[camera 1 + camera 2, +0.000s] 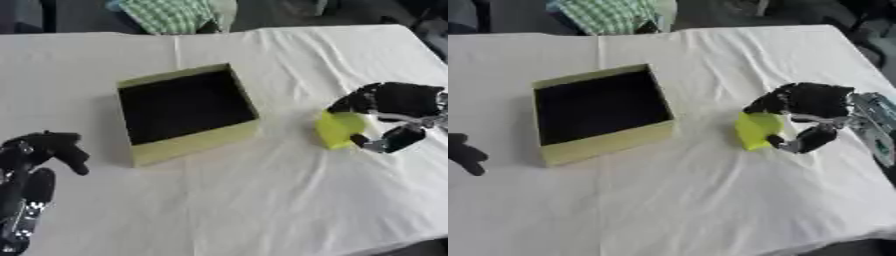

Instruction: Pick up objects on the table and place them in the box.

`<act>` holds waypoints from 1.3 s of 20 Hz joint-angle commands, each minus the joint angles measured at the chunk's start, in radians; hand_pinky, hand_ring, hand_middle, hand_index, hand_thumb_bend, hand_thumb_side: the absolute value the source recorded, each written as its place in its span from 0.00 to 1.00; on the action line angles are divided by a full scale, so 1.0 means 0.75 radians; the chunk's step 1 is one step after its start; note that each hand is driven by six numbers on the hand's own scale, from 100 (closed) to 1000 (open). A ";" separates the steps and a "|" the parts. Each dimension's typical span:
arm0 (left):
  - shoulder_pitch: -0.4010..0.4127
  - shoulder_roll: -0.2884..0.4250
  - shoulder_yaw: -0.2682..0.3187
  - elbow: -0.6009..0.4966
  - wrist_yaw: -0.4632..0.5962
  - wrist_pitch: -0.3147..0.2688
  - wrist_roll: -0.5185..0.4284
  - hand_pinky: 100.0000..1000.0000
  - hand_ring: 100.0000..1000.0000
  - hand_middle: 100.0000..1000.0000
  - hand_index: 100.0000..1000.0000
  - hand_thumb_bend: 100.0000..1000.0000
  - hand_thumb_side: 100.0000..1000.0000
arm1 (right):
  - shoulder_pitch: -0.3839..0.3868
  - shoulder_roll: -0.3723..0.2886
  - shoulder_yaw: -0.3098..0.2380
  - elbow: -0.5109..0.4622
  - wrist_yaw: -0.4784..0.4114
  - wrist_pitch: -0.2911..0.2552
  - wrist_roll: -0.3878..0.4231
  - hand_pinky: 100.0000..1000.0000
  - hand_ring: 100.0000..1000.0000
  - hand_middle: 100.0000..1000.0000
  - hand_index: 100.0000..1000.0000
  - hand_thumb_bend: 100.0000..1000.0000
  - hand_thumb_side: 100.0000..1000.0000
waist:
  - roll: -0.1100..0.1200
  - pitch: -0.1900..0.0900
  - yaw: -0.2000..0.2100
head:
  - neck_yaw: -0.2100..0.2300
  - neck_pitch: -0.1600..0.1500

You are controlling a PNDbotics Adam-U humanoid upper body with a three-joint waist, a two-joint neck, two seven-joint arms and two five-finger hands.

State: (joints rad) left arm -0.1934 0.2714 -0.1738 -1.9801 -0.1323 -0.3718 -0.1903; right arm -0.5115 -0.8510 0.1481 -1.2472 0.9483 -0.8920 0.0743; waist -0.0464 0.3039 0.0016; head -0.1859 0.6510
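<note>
- While my right hand [802, 112] is curling over the yellow-green block [756, 129], the fingers are wrapping its top and the thumb is coming in under its near right corner; the hand is closing round it, and whether the block is lifting off the cloth I cannot tell.
- Block: sitting on the white tablecloth [693, 200], right of centre, directly at the inner side of my right hand, touching the fingers. Its long axis I cannot make out; it is reading as a squat, roughly square piece.
- Box [188, 107]: lying to the left of the block, well apart from it, open top facing up, dark inside, olive walls, turned slightly askew. The move I am judging next is a lift and a carry leftward over its right wall.
- Open room: bare cloth is running between block and box, nothing in the path.
- Edges: the table's right edge is lying near the wrist side of my right hand; the carry is leading away from it.
- Left hand [35, 165]: resting at the lower left corner, fingers loosely bent, holding nothing, farther from the block than the right.
</note>
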 commanded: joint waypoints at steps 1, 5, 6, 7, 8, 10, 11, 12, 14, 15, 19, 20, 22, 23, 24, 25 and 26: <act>-0.005 0.011 0.002 -0.027 -0.006 -0.001 -0.002 0.57 0.42 0.48 0.76 0.00 0.76 | -0.011 -0.038 -0.022 -0.051 -0.050 0.007 -0.016 0.69 0.72 0.27 1.00 0.00 0.23 | 0.000 -0.020 0.001 | 0.005 -0.002; -0.004 0.013 0.002 -0.027 -0.006 -0.001 -0.002 0.57 0.42 0.48 0.76 0.00 0.76 | -0.036 -0.068 -0.052 -0.131 -0.150 0.010 -0.032 0.69 0.69 0.23 1.00 0.00 0.20 | -0.001 -0.022 0.000 | 0.007 -0.003; -0.003 0.013 0.002 -0.027 -0.005 -0.001 -0.002 0.57 0.42 0.48 0.76 0.00 0.76 | -0.042 -0.076 -0.058 -0.148 -0.176 0.012 -0.029 0.69 0.69 0.23 1.00 0.00 0.21 | -0.001 -0.023 0.000 | 0.008 -0.004; -0.003 0.014 0.002 -0.027 -0.005 -0.001 -0.002 0.57 0.42 0.48 0.76 0.00 0.76 | -0.057 -0.086 -0.064 -0.168 -0.202 0.015 -0.026 0.69 0.69 0.23 1.00 0.00 0.21 | -0.002 -0.024 0.000 | 0.007 -0.003; -0.002 0.015 0.001 -0.027 -0.005 -0.001 -0.002 0.57 0.42 0.48 0.76 0.00 0.76 | -0.070 -0.094 -0.069 -0.183 -0.225 0.017 -0.021 0.69 0.69 0.24 1.00 0.00 0.21 | -0.002 -0.025 0.001 | 0.007 -0.004; -0.003 0.016 -0.001 -0.027 -0.003 -0.002 -0.004 0.57 0.42 0.48 0.76 0.00 0.76 | -0.109 -0.111 -0.073 -0.207 -0.269 0.021 -0.008 0.70 0.69 0.24 1.00 0.00 0.22 | -0.004 -0.027 0.004 | 0.004 -0.006; -0.003 0.017 -0.002 -0.027 -0.002 -0.002 -0.005 0.57 0.42 0.48 0.76 0.00 0.76 | -0.133 -0.117 -0.073 -0.213 -0.287 0.021 0.001 0.70 0.70 0.24 1.00 0.00 0.23 | -0.004 -0.028 0.006 | 0.001 -0.007; -0.003 0.017 -0.003 -0.027 -0.001 -0.003 -0.006 0.57 0.42 0.48 0.76 0.00 0.76 | -0.153 -0.121 -0.071 -0.215 -0.302 0.022 0.010 0.70 0.70 0.24 1.00 0.00 0.23 | -0.005 -0.029 0.008 | 0.000 -0.008; -0.004 0.019 -0.006 -0.027 0.002 -0.004 -0.008 0.57 0.42 0.48 0.76 0.00 0.75 | -0.220 -0.122 -0.064 -0.211 -0.325 0.020 0.027 0.70 0.70 0.24 1.00 0.00 0.25 | -0.007 -0.031 0.017 | -0.011 -0.013; -0.005 0.019 -0.007 -0.027 0.004 -0.005 -0.009 0.57 0.42 0.48 0.76 0.00 0.75 | -0.257 -0.118 -0.058 -0.201 -0.335 0.018 0.036 0.70 0.70 0.24 1.00 0.00 0.25 | -0.008 -0.032 0.021 | -0.016 -0.017; -0.007 0.020 -0.015 -0.027 0.011 -0.008 -0.017 0.57 0.42 0.48 0.76 0.00 0.76 | -0.410 -0.062 -0.039 -0.132 -0.362 0.003 0.079 0.71 0.70 0.24 1.00 0.00 0.24 | -0.010 -0.036 0.037 | -0.036 -0.026; -0.007 0.020 -0.016 -0.027 0.013 -0.008 -0.019 0.57 0.42 0.48 0.76 0.00 0.76 | -0.446 -0.042 -0.034 -0.108 -0.365 -0.002 0.094 0.71 0.70 0.24 1.00 0.00 0.24 | -0.009 -0.036 0.040 | -0.039 -0.028; -0.008 0.020 -0.020 -0.027 0.016 -0.009 -0.023 0.57 0.42 0.48 0.76 0.00 0.76 | -0.521 0.007 -0.022 -0.056 -0.365 -0.014 0.127 0.71 0.69 0.23 1.00 0.00 0.23 | -0.009 -0.037 0.049 | -0.049 -0.029; -0.008 0.019 -0.023 -0.027 0.017 -0.009 -0.025 0.57 0.42 0.48 0.76 0.00 0.76 | -0.560 0.036 -0.013 -0.027 -0.362 -0.017 0.148 0.71 0.70 0.23 1.00 0.00 0.22 | -0.008 -0.038 0.054 | -0.054 -0.030; -0.008 0.019 -0.025 -0.027 0.018 -0.010 -0.027 0.57 0.42 0.48 0.76 0.00 0.76 | -0.593 0.061 -0.006 0.000 -0.359 -0.018 0.168 0.71 0.70 0.23 1.00 0.00 0.22 | -0.007 -0.038 0.057 | -0.057 -0.031; -0.008 0.018 -0.028 -0.027 0.020 -0.011 -0.030 0.57 0.42 0.48 0.76 0.00 0.76 | -0.627 0.090 0.002 0.026 -0.354 -0.019 0.190 0.71 0.70 0.23 1.00 0.00 0.22 | -0.007 -0.038 0.063 | -0.064 -0.030; -0.009 0.017 -0.031 -0.027 0.021 -0.011 -0.033 0.57 0.42 0.48 0.76 0.00 0.76 | -0.659 0.118 0.009 0.052 -0.349 -0.020 0.210 0.71 0.70 0.23 1.00 0.00 0.21 | -0.006 -0.038 0.068 | -0.070 -0.030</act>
State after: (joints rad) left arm -0.1936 0.2717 -0.1938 -1.9801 -0.1196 -0.3783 -0.2104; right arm -0.9820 -0.7612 0.1569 -1.2244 0.6882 -0.9036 0.2131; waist -0.0518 0.2967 0.0549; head -0.2319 0.6395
